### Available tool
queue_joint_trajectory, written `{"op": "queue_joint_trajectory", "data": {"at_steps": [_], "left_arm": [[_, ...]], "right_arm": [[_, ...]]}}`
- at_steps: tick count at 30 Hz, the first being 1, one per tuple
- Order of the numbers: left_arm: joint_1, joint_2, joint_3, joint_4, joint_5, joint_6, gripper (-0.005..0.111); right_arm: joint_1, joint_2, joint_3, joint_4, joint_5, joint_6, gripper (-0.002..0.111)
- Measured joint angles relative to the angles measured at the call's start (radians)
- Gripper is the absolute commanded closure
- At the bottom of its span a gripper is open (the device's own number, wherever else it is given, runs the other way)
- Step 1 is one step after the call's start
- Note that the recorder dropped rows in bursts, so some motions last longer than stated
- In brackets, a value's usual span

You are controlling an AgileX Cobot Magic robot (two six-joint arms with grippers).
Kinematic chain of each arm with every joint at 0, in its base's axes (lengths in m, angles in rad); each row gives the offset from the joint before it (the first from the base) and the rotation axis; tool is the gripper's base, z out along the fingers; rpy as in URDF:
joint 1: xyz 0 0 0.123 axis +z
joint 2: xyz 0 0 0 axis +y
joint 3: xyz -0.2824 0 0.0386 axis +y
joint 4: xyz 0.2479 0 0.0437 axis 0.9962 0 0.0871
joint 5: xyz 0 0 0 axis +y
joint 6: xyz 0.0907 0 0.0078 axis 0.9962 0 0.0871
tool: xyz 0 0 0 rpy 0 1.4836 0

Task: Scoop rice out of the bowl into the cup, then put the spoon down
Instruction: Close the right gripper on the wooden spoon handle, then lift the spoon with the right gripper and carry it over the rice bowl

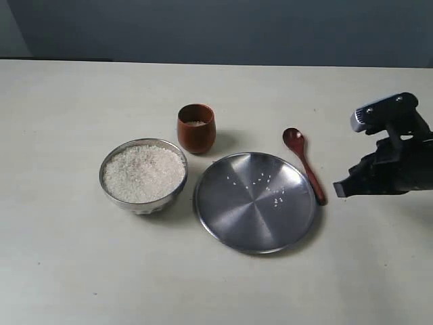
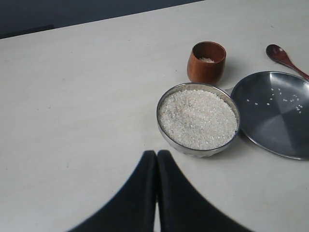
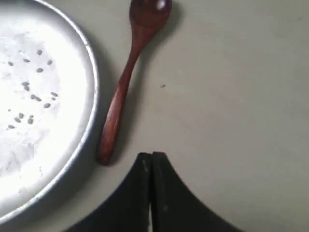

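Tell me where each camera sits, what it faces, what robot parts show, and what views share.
Exterior view: raised, off the arms, looking down on bowl, cup, plate and spoon; only the right gripper shows, at the right edge.
Left wrist view: behind the shut left gripper, looking across the table at bowl, cup and plate.
Right wrist view: close above the table, looking down past the shut right gripper at the spoon's handle and plate rim.
Shared: all three show the spoon and the plate.
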Motion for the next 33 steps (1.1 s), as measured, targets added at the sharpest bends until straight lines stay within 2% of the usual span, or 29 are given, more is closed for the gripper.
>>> {"op": "queue_joint_trajectory", "data": {"at_steps": [3, 6, 8, 18, 29, 33], "left_arm": [[0.000, 0.000, 0.000, 0.000, 0.000, 0.000, 0.106], [0.000, 0.000, 0.000, 0.000, 0.000, 0.000, 0.106], [0.000, 0.000, 0.000, 0.000, 0.000, 0.000, 0.106], [0.000, 0.000, 0.000, 0.000, 0.000, 0.000, 0.106], [0.000, 0.000, 0.000, 0.000, 0.000, 0.000, 0.106], [0.000, 0.000, 0.000, 0.000, 0.000, 0.000, 0.106]], "right_arm": [[0.000, 0.063, -0.044, 0.042, 0.018, 0.002, 0.097], [0.000, 0.127, -0.085, 0.056, 0.031, 0.002, 0.075], [0.000, 0.172, -0.099, 0.060, 0.031, 0.002, 0.067], [0.005, 0.301, -0.152, 0.087, 0.058, 0.004, 0.066], [0.114, 0.305, -0.164, 0.093, 0.005, 0.000, 0.066], [0.125, 0.305, -0.164, 0.093, -0.026, 0.000, 0.067]]}}
